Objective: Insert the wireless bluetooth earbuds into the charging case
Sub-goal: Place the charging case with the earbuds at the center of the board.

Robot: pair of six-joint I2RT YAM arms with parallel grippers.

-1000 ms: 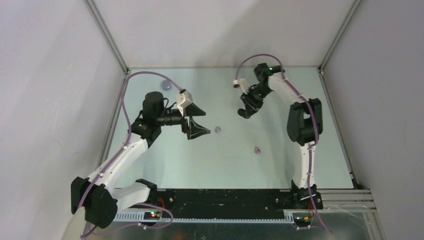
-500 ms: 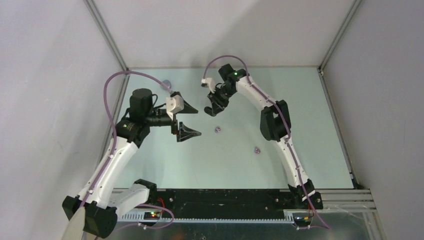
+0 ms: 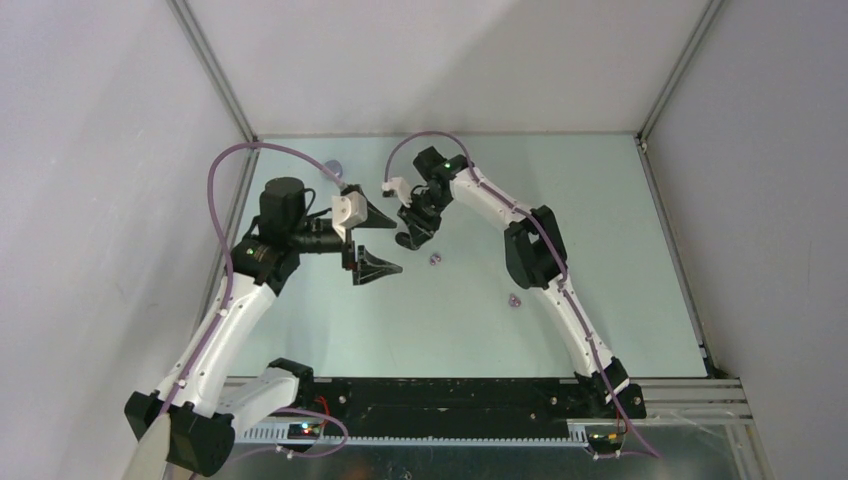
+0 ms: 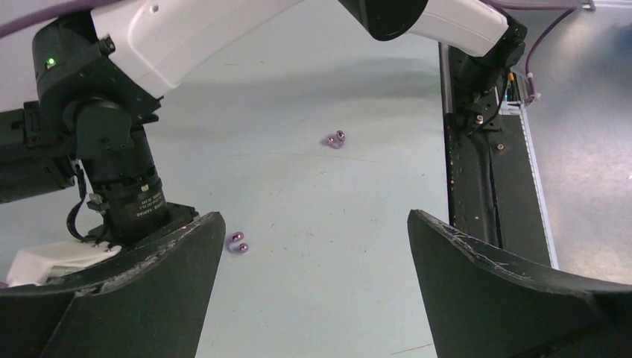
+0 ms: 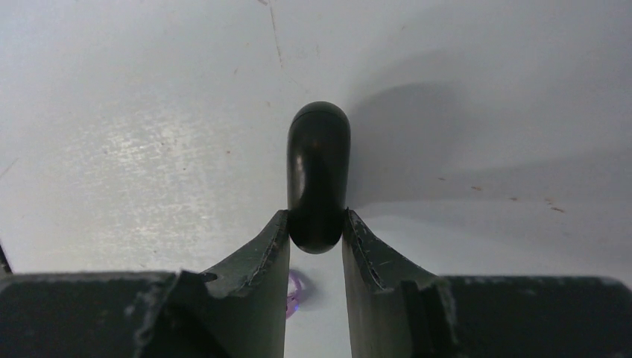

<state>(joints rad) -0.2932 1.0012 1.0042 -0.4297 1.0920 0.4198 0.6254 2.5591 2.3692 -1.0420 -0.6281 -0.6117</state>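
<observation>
Earbuds (image 3: 434, 260) — two tiny lilac clusters lying on the table (image 3: 620, 250), well apart. The mid-table cluster (image 4: 238, 242) sits about the middle of the table. The near-edge cluster (image 3: 514, 299) lies to its right, closer to the near edge. From your left wrist view each cluster reads as two buds touching, lilac with dark spots; finer detail is too small to tell.

Your right gripper (image 3: 405, 237) hangs near the mid-table cluster, on its far-left side, not on it. Its fingers (image 5: 246, 298) are clamped from both sides on a black capsule (image 5: 318, 156), glossy and rounded, most of it standing out past the fingertips. You cannot tell from these views whether that is the charging case. In the right wrist view a sliver of lilac bud shows in the gap between the fingers, under the capsule — on the table, not gripped.

Your left gripper (image 3: 382, 240) is spread wide with nothing between the fingers, close beside the right gripper but apart from it. In its wrist view the mid-table cluster shows just past one fingertip, untouched.

A small lilac round thing (image 3: 332, 170) sits near the far left corner, beside the left arm's cable.
</observation>
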